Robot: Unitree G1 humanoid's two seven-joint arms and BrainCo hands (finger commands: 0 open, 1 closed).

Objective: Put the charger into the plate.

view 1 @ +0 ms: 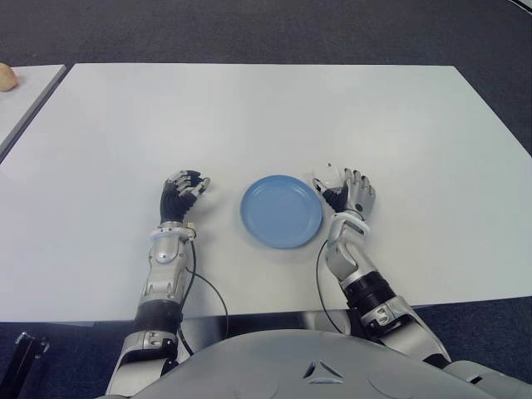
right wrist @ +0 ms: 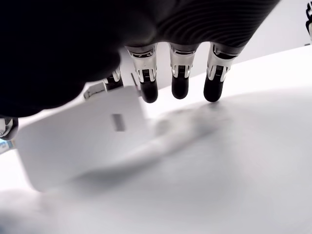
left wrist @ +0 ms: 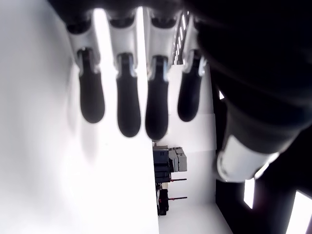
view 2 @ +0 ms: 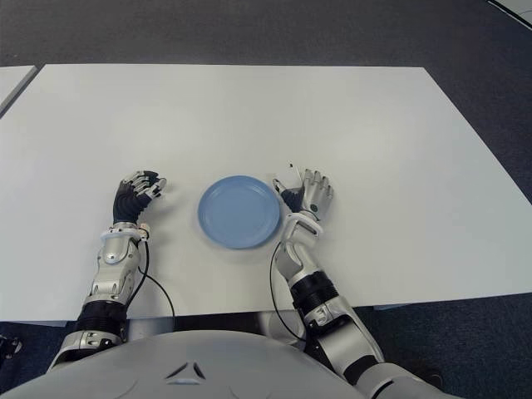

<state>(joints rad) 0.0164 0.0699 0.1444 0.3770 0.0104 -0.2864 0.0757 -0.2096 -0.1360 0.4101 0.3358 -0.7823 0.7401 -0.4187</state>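
The blue plate [view 1: 281, 210] lies on the white table [view 1: 249, 116] between my two hands and holds nothing. My right hand [view 1: 341, 187] is just right of the plate's rim. The white charger [right wrist: 73, 136] is a small block by that hand's thumb, not gripped, with the fingers [right wrist: 179, 83] open and straight. In the left eye view only a white corner of the charger [view 1: 330, 176] shows at the fingertips, close to the table surface. My left hand [view 1: 184, 187] shows to the left of the plate, fingers relaxed and holding nothing.
A second table [view 1: 21, 96] adjoins at the far left, with a beige object [view 1: 7, 76] on it. Dark carpet [view 1: 266, 29] surrounds the tables. Black cables [view 1: 208, 287] trail from both forearms near the table's front edge.
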